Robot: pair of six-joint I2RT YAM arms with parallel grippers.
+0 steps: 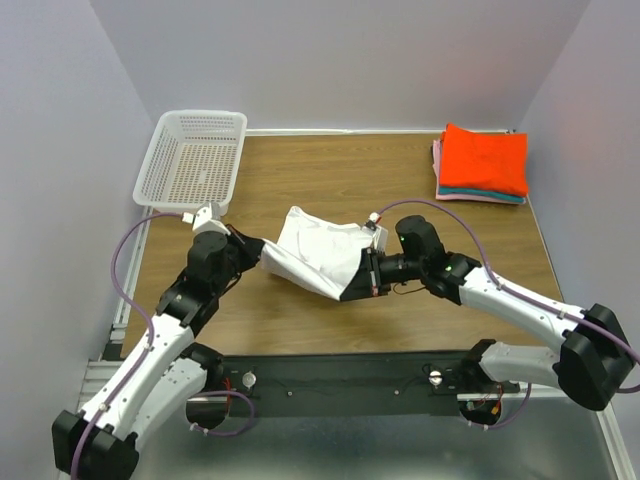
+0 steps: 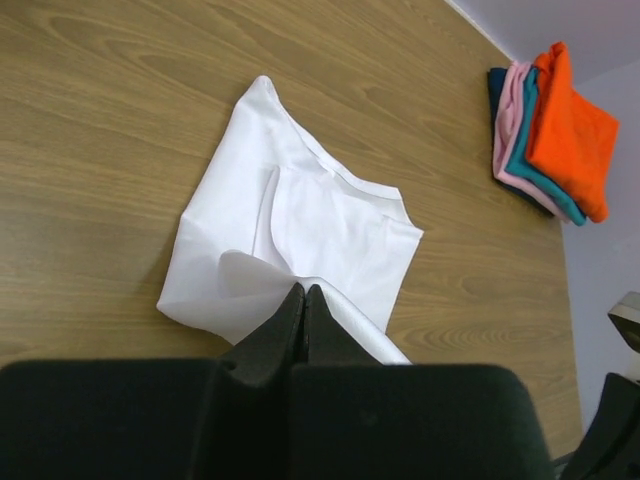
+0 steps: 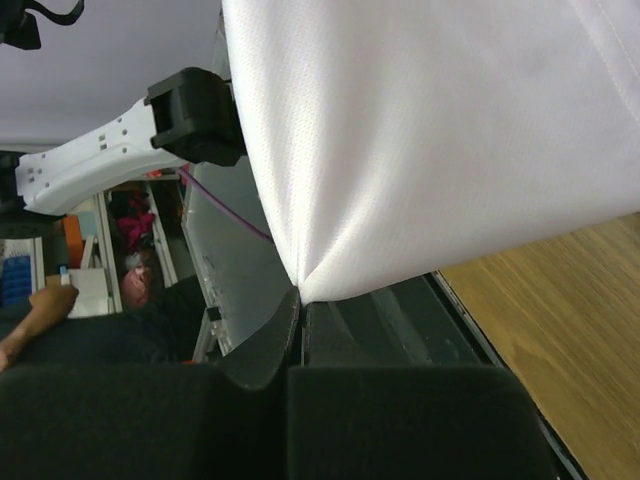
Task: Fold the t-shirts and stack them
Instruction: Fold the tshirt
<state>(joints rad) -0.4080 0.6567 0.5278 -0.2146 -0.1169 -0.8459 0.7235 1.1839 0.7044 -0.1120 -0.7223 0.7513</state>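
Observation:
A white t-shirt (image 1: pixel 320 252) is held bunched above the middle of the table between both grippers. My left gripper (image 1: pixel 262 250) is shut on its left corner; in the left wrist view (image 2: pixel 303 290) the cloth (image 2: pixel 300 220) spreads away from the jaws. My right gripper (image 1: pixel 360 280) is shut on its lower right corner; in the right wrist view (image 3: pixel 302 297) the cloth (image 3: pixel 430 140) fills the upper frame. A stack of folded shirts, orange-red (image 1: pixel 485 158) on top of teal and pink, lies at the back right, also in the left wrist view (image 2: pixel 565 130).
A white plastic mesh basket (image 1: pixel 193 158) stands at the back left corner. The wooden table (image 1: pixel 330 180) has grey walls behind and at both sides. A black rail (image 1: pixel 340 378) runs along the near edge.

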